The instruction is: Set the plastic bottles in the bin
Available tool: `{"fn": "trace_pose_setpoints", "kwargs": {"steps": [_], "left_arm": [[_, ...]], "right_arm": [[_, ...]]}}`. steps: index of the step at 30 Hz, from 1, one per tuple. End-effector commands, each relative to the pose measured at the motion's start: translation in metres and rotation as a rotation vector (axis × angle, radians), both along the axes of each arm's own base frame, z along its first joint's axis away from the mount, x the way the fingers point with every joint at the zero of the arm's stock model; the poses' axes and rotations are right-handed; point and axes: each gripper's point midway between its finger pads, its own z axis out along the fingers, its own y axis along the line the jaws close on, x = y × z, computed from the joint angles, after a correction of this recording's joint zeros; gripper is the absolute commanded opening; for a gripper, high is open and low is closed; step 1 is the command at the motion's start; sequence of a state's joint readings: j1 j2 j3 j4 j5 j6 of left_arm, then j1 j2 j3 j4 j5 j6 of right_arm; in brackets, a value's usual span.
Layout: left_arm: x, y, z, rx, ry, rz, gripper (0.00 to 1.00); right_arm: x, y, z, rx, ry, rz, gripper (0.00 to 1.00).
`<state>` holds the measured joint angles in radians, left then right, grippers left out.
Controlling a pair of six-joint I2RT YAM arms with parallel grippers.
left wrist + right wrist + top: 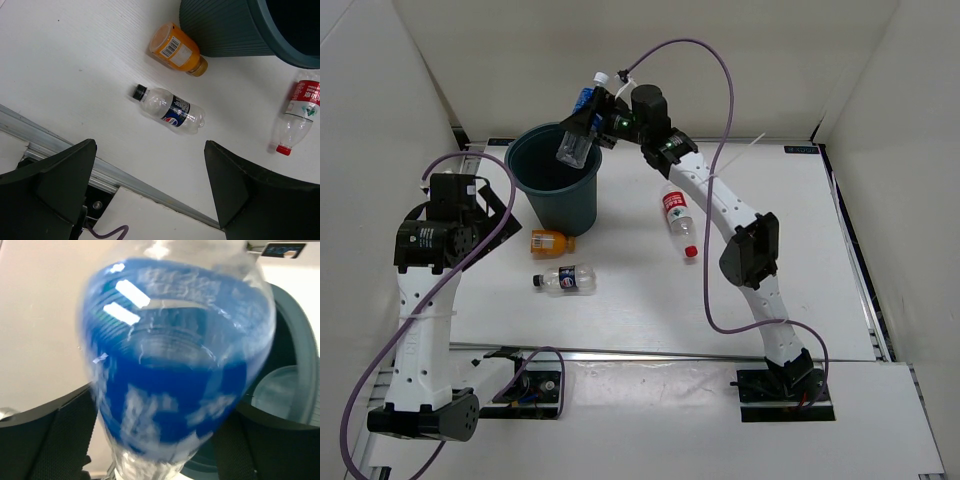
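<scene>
My right gripper [597,120] is opening around the clear bottle with the blue label [577,128], which is tilted, cap up, over the far rim of the dark teal bin [558,200]. In the right wrist view this bottle [170,365] fills the frame, blurred, between the fingers, with the bin's rim [302,355] behind it. The orange bottle [551,241], the dark-label bottle with the black cap [567,280] and the red-label bottle [678,214] lie on the table. My left gripper [150,147] is open and empty, above the table's left side.
The left wrist view shows the orange bottle [175,48] beside the bin's wall [225,30], the dark-label bottle [170,108] and the red-label bottle [297,112]. A metal rail [125,177] runs along the table's front edge. White walls enclose the table.
</scene>
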<state>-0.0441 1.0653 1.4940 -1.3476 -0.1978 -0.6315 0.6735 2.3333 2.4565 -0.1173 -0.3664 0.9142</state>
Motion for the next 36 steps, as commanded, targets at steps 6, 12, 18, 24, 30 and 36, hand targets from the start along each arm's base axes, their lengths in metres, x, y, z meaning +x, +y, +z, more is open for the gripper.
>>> {"fn": "trace_pose_setpoints", "kwargs": {"steps": [6,12,18,24,30,36], "left_arm": [[-0.021,0.001,-0.012,0.015,0.080,-0.013,1.00],[-0.021,0.005,-0.018,0.023,0.097,0.027,1.00],[-0.014,0.002,-0.028,0.002,0.102,0.035,1.00],[-0.012,0.001,-0.030,-0.005,0.102,0.029,1.00],[-0.013,0.004,-0.034,0.010,0.094,0.041,1.00],[-0.006,0.008,-0.033,0.025,0.068,0.054,1.00]], "right_arm": [[0.002,-0.012,0.033,-0.002,-0.143,-0.030,1.00],[-0.017,-0.022,0.059,-0.045,-0.236,-0.020,1.00],[-0.034,-0.032,0.040,-0.189,-0.260,-0.007,1.00],[-0.018,-0.087,0.040,-0.365,-0.256,-0.275,1.00],[0.016,-0.213,-0.038,-0.650,0.010,-0.575,1.00],[0.016,-0.242,-0.134,-0.869,0.200,-0.462,1.00]]}}
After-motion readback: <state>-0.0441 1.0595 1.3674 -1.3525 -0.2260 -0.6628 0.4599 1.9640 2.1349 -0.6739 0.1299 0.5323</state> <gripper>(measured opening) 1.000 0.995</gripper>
